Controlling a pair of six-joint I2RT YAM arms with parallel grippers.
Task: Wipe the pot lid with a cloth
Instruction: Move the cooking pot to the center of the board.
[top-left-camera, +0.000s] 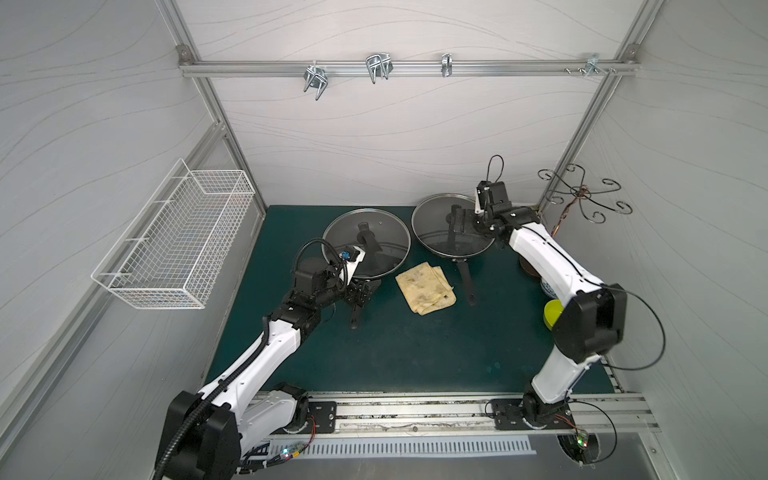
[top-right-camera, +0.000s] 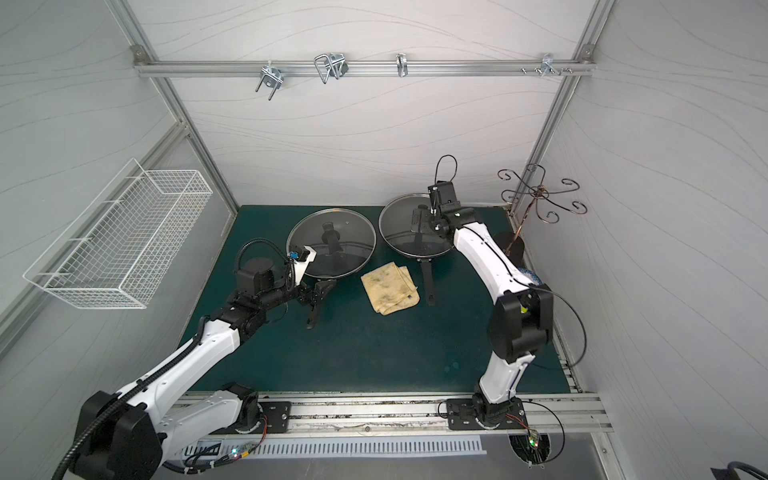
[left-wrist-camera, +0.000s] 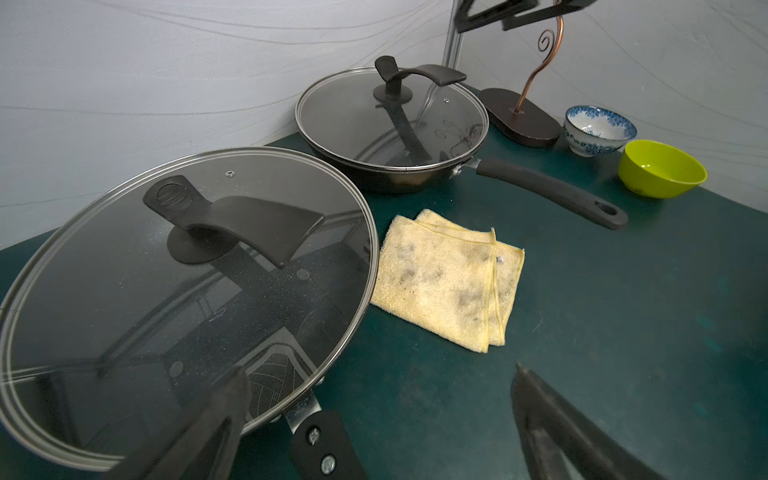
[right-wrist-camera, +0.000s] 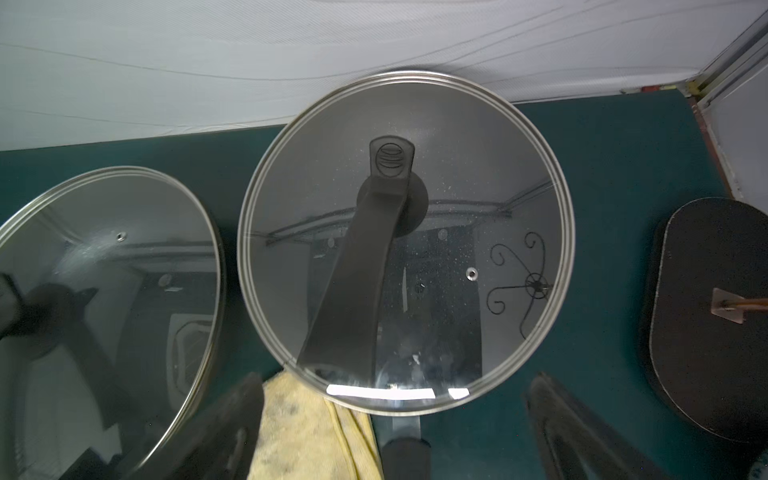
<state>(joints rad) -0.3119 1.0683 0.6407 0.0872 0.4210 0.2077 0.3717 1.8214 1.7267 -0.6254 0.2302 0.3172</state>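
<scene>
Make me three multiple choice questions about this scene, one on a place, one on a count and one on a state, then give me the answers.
1. Where is the cloth? A. hanging in the air B. lying on the mat C. out of sight
2. How many glass lids are there? A. four B. three C. two
3. How is the left pincer? A. open and empty B. shut on the cloth C. shut on a lid
Answers: B, the cloth lies folded on the green mat; C, both top views show just two; A, its fingers stand wide apart with nothing between.
</scene>
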